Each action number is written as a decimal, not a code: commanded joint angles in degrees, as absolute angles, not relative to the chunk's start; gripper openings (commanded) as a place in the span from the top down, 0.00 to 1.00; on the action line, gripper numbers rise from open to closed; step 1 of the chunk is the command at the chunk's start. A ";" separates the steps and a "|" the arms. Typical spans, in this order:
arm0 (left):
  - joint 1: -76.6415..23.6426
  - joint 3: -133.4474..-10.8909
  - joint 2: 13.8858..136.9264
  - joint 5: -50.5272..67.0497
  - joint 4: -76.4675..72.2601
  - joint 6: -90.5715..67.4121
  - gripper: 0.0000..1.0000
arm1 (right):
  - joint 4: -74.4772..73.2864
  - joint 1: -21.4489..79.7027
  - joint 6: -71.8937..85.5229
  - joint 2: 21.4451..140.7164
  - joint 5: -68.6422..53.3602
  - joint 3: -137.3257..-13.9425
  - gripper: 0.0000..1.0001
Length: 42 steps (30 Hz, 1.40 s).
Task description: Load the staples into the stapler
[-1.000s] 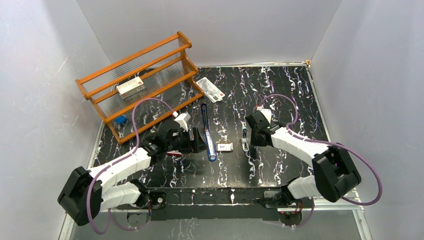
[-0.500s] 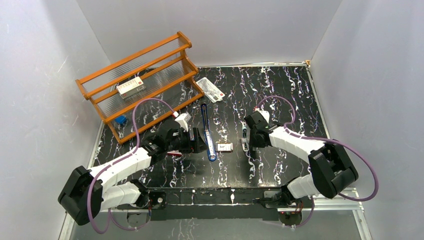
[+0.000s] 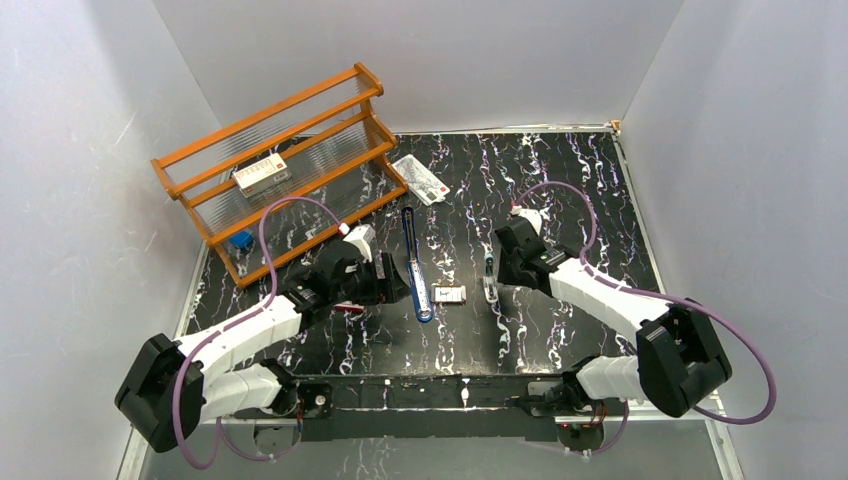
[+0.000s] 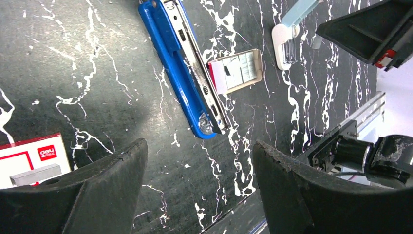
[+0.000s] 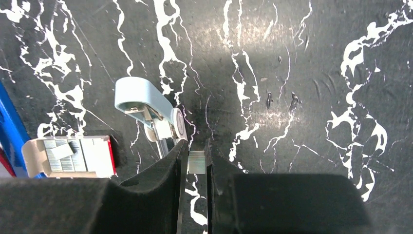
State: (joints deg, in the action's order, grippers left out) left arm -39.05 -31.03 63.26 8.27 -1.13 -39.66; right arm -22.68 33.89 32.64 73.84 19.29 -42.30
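Your right elbow swung outward; right claw (image 5: 196, 146), right of stapler (image 3: 413, 265), nearly closed, pinching staple strip (image 5: 197, 162); left claw (image 4: 198, 146) wide open, empty, beside stapler's near end; staple box (image 3: 450, 294) just right of stapler.

Stapler (image 3: 412, 262) on counter (image 3: 560, 180) centre; staple tray (image 3: 450, 294) just right of its near end; staple remover (image 3: 489, 282) right of tray; packet (image 3: 420, 178) behind stapler; rack (image 3: 280, 160) back-left.

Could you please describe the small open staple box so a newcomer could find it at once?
On the black marbled table, find the long blue stapler lying open near the middle. Beside its near end, on the right, sits the small pale cardboard staple box; unlike the red-and-white boxes, it lies open, showing silvery strips.
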 commanded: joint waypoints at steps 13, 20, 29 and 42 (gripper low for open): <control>-38.76 -30.37 61.02 -5.49 5.37 -43.43 0.24 | -17.49 38.93 30.68 74.55 21.95 -45.91 0.75; -38.76 -30.59 62.74 -4.98 5.31 -44.36 0.24 | -17.34 41.09 30.49 76.82 23.63 -46.86 0.75; -38.83 -30.35 62.84 -4.68 5.11 -44.23 0.24 | -17.58 41.27 30.52 77.78 25.53 -45.70 0.75; -38.82 -29.90 62.75 -4.47 4.89 -44.39 0.24 | -10.11 41.22 26.13 76.15 23.42 -41.75 0.74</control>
State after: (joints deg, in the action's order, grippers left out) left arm -39.05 -30.48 63.13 -3.62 4.95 -44.16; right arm -14.70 41.01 27.99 77.71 23.66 -42.41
